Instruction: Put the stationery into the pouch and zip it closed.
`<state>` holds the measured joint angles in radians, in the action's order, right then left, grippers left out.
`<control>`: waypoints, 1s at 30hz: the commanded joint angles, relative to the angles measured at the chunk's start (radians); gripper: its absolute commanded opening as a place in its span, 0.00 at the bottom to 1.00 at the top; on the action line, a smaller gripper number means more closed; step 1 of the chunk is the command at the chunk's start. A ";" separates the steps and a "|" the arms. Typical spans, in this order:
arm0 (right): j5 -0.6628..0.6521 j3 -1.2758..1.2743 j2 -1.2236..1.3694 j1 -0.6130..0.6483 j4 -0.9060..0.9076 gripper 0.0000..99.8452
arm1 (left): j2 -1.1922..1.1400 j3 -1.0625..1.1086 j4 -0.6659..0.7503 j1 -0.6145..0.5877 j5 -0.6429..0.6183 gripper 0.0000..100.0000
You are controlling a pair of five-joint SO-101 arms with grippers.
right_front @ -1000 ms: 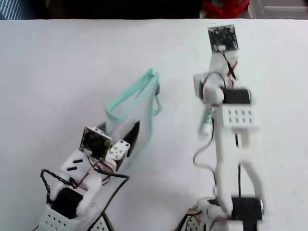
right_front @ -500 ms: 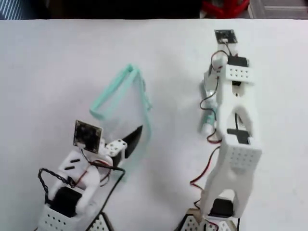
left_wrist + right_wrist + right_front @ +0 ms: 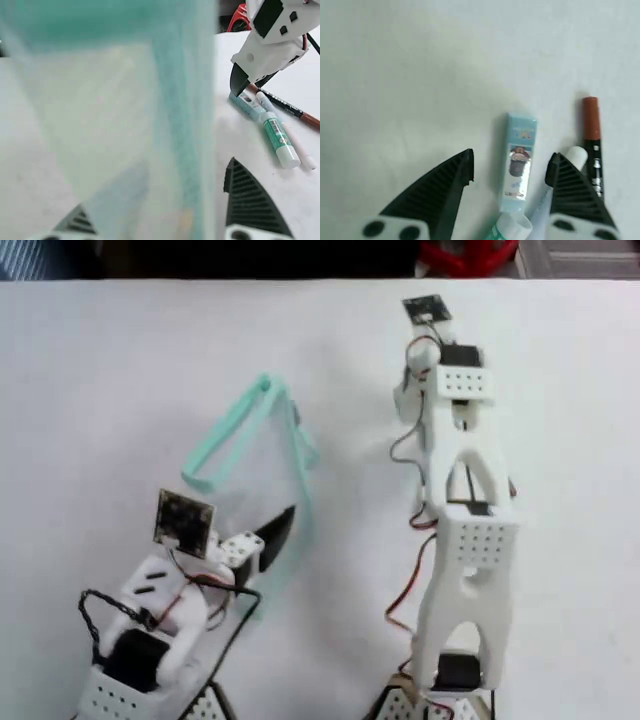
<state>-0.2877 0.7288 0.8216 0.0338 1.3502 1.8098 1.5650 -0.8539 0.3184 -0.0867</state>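
Open right end effector [image 3: 511, 158] straddles the blue eraser [image 3: 519, 150] lengthwise; left end effector [image 3: 268, 540] grips the pouch [image 3: 228, 432] at eight o'clock.

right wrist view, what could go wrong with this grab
1. The open right hand straddles the eraser, but the glue stick lies at its end; closing may catch both or skew the eraser.
2. The pencil and white pen lie right beside the hand and may get knocked away.
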 commanded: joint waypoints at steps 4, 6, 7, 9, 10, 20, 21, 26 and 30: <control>-0.015 0.046 0.028 -0.030 -0.056 0.23 | 0.015 -0.110 -0.206 0.153 0.066 0.25; -0.015 0.046 0.038 -0.035 -0.059 0.23 | 0.015 -0.110 -0.216 0.176 0.110 0.25; -0.015 0.040 0.041 -0.035 -0.058 0.23 | 0.015 -0.109 -0.216 0.176 0.114 0.25; -0.015 0.043 0.054 -0.035 -0.054 0.21 | 0.015 -0.106 -0.216 0.176 0.117 0.25; -0.015 0.044 0.061 -0.036 -0.054 0.16 | 0.015 -0.104 -0.216 0.176 0.118 0.25; -0.072 0.060 0.045 -0.051 -0.036 0.02 | 0.015 -0.107 -0.264 0.176 0.118 0.25; -0.071 0.091 0.018 -0.056 -0.002 0.02 | 0.015 -0.107 -0.264 0.177 0.118 0.25; -0.038 0.275 -0.194 -0.061 0.236 0.02 | 0.015 -0.101 -0.258 0.179 0.118 0.25; -0.003 0.431 -0.421 -0.058 0.375 0.02 | 0.015 -0.101 -0.258 0.176 0.118 0.25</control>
<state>-0.3138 1.0249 0.6314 -0.0184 1.6556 1.8236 1.4899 -1.1101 0.4703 0.0222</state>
